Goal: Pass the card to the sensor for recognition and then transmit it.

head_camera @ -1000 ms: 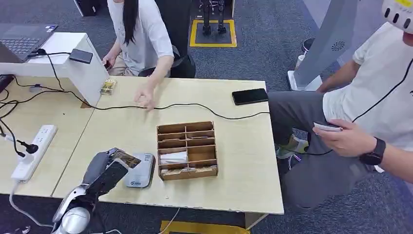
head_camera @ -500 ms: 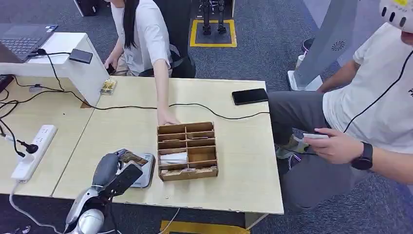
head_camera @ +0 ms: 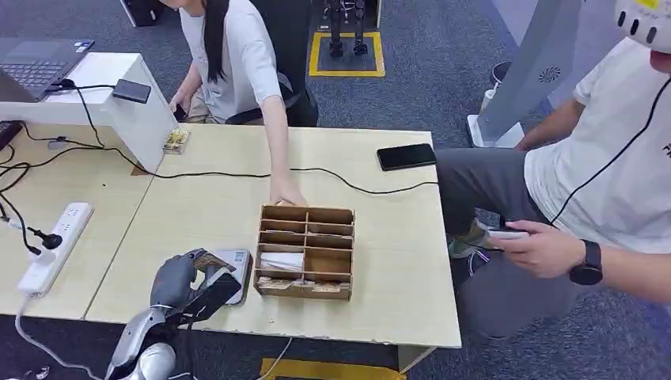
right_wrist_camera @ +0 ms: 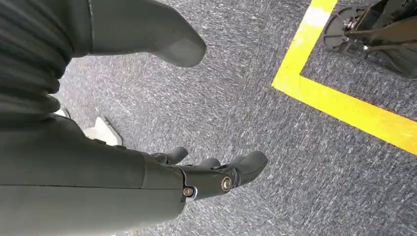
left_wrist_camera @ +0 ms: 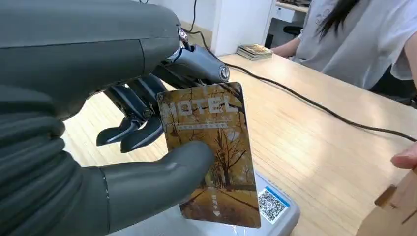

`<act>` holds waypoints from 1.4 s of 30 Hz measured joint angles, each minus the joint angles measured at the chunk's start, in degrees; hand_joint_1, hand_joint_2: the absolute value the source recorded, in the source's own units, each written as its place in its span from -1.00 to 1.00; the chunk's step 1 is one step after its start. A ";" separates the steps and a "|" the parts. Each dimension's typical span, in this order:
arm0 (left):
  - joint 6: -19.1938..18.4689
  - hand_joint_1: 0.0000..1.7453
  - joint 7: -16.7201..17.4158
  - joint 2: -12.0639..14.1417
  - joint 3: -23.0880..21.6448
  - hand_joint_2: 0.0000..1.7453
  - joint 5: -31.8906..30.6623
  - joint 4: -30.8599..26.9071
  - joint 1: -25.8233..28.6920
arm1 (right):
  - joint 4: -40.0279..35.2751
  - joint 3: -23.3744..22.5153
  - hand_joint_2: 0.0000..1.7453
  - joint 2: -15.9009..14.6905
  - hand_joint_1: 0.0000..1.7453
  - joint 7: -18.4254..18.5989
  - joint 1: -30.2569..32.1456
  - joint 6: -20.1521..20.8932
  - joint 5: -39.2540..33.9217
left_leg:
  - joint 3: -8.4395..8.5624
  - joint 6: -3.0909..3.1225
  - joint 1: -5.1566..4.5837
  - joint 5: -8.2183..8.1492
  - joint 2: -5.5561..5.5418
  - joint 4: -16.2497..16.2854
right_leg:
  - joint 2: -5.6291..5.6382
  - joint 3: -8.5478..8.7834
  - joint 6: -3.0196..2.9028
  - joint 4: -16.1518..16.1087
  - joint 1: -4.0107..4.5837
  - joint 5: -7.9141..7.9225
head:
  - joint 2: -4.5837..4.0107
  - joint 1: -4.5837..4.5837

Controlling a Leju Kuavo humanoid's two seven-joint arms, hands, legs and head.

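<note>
My left hand (head_camera: 180, 279) holds a brown hotel card (head_camera: 212, 261) between thumb and fingers, just over the grey card sensor (head_camera: 234, 271) near the table's front edge. In the left wrist view the card (left_wrist_camera: 211, 152) stands upright with its lower edge close to the sensor (left_wrist_camera: 275, 216), which bears a QR code. Whether card and sensor touch I cannot tell. My right hand (right_wrist_camera: 196, 147) hangs over the carpet with its fingers apart and nothing in it.
A wooden compartment box (head_camera: 305, 252) stands right of the sensor; a person's hand (head_camera: 286, 195) rests at its far edge. A black cable (head_camera: 348, 184), a phone (head_camera: 405, 156) and a power strip (head_camera: 54, 245) lie on the table (head_camera: 396, 269). Another person sits at the right.
My left hand has lowered the card toward the sensor. The person has reached to the wooden box, which has shifted and turned a little on the table.
</note>
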 joint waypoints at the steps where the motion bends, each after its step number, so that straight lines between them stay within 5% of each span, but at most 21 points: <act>1: 0.00 1.00 0.00 0.00 0.04 1.00 -0.11 0.22 -0.11 | 0.00 0.00 1.00 0.02 -1.00 -0.04 -0.02 0.00 0.00 | 0.00 0.00 0.00 0.00 0.00 0.00 | 0.00 0.00 0.00 0.00 0.00 0.00 | 0.00 0.00; 13: 0.04 1.00 0.85 -0.09 0.35 1.00 -2.51 1.90 -0.39 | 0.00 0.00 1.00 0.11 -1.00 -0.07 -0.10 0.04 0.02 | 0.05 0.00 0.00 0.00 0.00 0.00 | 0.00 0.06 0.00 0.01 0.00 0.00 | 0.00 0.00; 22: 1.66 1.00 2.71 -0.66 0.33 1.00 -10.49 5.97 -2.17 | 0.00 0.26 1.00 0.11 -1.00 -0.55 -0.43 -0.04 0.00 | 0.16 0.00 0.00 0.00 -0.01 0.00 | -0.01 0.17 0.00 0.00 0.00 0.00 | 0.00 0.00; 42: 4.26 1.00 2.73 -2.62 0.35 1.00 -12.18 11.52 -3.89 | 0.00 1.40 1.00 0.11 -1.00 -0.59 -0.57 -0.94 0.00 | 0.42 0.00 0.00 0.00 -0.03 -0.02 | -0.04 0.47 0.00 0.00 -0.01 0.00 | 0.00 0.00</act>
